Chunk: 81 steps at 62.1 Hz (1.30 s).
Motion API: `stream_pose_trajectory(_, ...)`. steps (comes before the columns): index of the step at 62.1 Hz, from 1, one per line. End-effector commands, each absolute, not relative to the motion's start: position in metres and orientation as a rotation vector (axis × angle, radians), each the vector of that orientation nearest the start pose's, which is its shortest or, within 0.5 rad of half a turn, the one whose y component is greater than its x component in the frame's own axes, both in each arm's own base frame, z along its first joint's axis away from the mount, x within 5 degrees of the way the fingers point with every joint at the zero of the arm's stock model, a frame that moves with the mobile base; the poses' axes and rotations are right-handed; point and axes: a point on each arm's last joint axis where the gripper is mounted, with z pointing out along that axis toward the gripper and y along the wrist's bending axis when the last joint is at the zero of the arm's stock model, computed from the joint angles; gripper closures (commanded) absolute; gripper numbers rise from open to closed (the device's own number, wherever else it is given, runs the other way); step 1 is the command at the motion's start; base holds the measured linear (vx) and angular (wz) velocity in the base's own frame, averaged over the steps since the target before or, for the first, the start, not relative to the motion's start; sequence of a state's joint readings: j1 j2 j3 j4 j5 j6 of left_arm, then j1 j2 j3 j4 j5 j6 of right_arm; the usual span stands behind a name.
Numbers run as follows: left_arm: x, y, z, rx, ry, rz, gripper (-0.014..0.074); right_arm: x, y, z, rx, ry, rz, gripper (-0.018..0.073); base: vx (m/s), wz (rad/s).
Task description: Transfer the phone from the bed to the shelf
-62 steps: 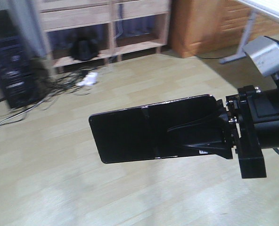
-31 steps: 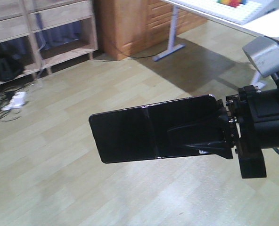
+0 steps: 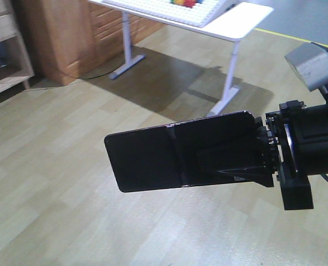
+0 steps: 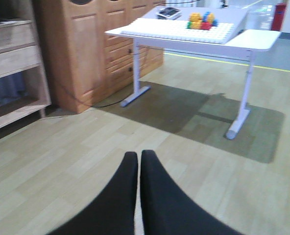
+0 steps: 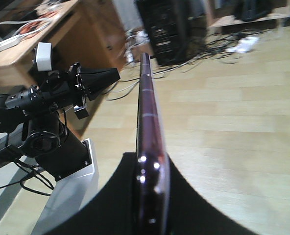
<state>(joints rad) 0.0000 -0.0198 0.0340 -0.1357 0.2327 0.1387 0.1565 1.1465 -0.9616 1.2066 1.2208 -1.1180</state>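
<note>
The phone (image 3: 150,158), a glossy black slab, is held out level above the wooden floor with its face toward the front camera. My right gripper (image 3: 230,160) is shut on its right end. In the right wrist view the phone (image 5: 146,105) shows edge-on with a pinkish rim, clamped between the black fingers (image 5: 113,196). My left gripper (image 4: 138,155) is shut with nothing in it and hangs over bare floor. The shelf (image 3: 6,41) of pale wood sits at the far left edge; the left wrist view also shows the shelf (image 4: 15,58). The bed is out of view.
An orange-brown cabinet (image 3: 59,39) stands beside the shelf. To its right is a white-topped table (image 3: 233,19) on grey legs, carrying a white board and coloured bricks (image 4: 201,20). Behind, a black computer tower (image 5: 167,29) and loose cables (image 5: 223,44) lie on the floor.
The whole scene has slid left in the front view: the shelf has gone to the edge and the white table has come in. The phone stays fixed in the right gripper.
</note>
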Motion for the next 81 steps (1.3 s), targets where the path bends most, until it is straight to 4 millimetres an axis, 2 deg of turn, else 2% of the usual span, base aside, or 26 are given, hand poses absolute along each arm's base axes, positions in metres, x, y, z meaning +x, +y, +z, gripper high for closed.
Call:
stream_pose_trajectory(1, 0.0557, -0.0023, 0.1880, 0.014, 1.652, -0.028, 0.0596, 0.1736, 0.1120, 0.3790, -1.006, 1.795, 1.254, 0.0564, 0.20, -0.52)
stream_pose_trajectory(54, 0.0557, -0.0023, 0.1880, 0.014, 1.652, -0.028, 0.0596, 0.1736, 0.1120, 0.3790, -1.006, 1.795, 1.254, 0.0564, 0.18, -0.58)
stream_pose_trajectory(81, 0.0557, -0.0023, 0.1880, 0.014, 1.652, -0.028, 0.0596, 0.1736, 0.1120, 0.3790, -1.006, 1.795, 1.254, 0.0564, 0.17, -0.34)
